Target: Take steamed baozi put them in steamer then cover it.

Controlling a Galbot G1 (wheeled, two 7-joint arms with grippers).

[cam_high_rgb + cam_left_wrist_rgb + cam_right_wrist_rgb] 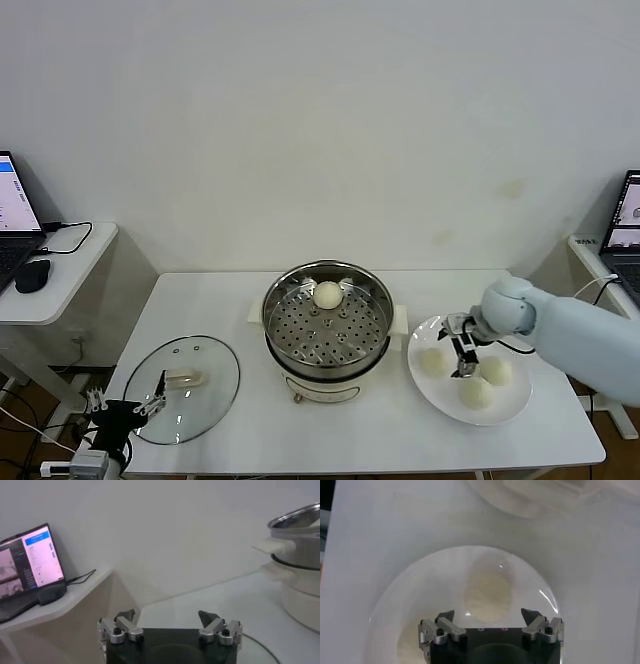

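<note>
Right gripper is held spread above the plate; one steamed baozi is seen just beyond its fingertips, round, no long axis. Left gripper, spread, is parked near the lid.

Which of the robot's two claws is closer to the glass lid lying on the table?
The left. The left gripper hangs open at the near edge of the glass lid. The right gripper is open over the white plate of baozi, to the right of the steamer.

Cream-white baozi on perforated shiny steel steamer; white plate; clear glass lid.
</note>
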